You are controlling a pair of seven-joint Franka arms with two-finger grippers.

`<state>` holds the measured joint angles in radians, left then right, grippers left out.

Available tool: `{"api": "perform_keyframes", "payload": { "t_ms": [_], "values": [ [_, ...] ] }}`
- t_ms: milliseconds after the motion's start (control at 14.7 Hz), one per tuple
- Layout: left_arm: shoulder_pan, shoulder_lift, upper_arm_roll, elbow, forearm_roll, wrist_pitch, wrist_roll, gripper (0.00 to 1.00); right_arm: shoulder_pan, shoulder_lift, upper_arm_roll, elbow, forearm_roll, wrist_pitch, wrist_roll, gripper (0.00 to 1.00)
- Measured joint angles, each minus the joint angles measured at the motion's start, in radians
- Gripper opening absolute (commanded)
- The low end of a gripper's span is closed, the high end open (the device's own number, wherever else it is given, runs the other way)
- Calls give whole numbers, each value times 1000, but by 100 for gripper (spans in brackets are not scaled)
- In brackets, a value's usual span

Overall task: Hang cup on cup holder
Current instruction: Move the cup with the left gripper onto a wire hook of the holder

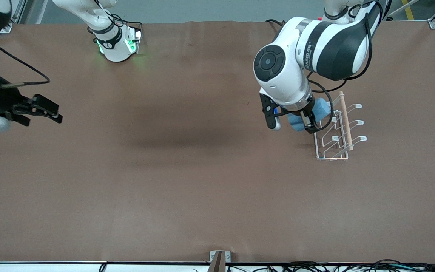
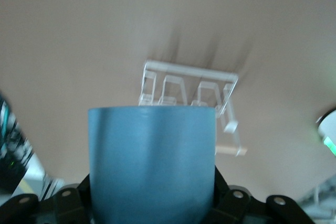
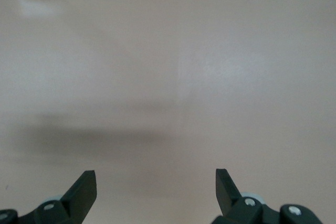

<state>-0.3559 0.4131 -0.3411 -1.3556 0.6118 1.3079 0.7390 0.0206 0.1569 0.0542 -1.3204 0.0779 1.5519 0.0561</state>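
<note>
- Rack first: cup holder [image 1: 339, 130] on table [image 1: 187, 181], prongs angled upward.
- My left hand [image 1: 307, 121] grips cup [image 1: 310, 113] sideways, just beside those prongs.
- My right hand [image 3: 156, 188], spread wide, waits.

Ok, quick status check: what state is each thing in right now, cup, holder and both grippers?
cup: held on its side in the air, beside the holder, not yet hung.
cup holder: standing on the table, no cup on its prongs.
left gripper: shut on the cup.
right gripper: open, holding nothing, waiting over bare table.
</note>
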Motion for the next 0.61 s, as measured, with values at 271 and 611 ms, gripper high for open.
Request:
{"api": "perform_keyframes", "payload": {
  "t_ms": [271, 611],
  "values": [
    [-1, 17, 0, -108, 231, -34, 8, 46, -14, -8, -13, 60, -29, -101, 0, 100],
    [13, 36, 6, -291, 430, -41, -1, 46, -26, -55, -13, 67, -47, -134, 12, 100]
  ]
}}
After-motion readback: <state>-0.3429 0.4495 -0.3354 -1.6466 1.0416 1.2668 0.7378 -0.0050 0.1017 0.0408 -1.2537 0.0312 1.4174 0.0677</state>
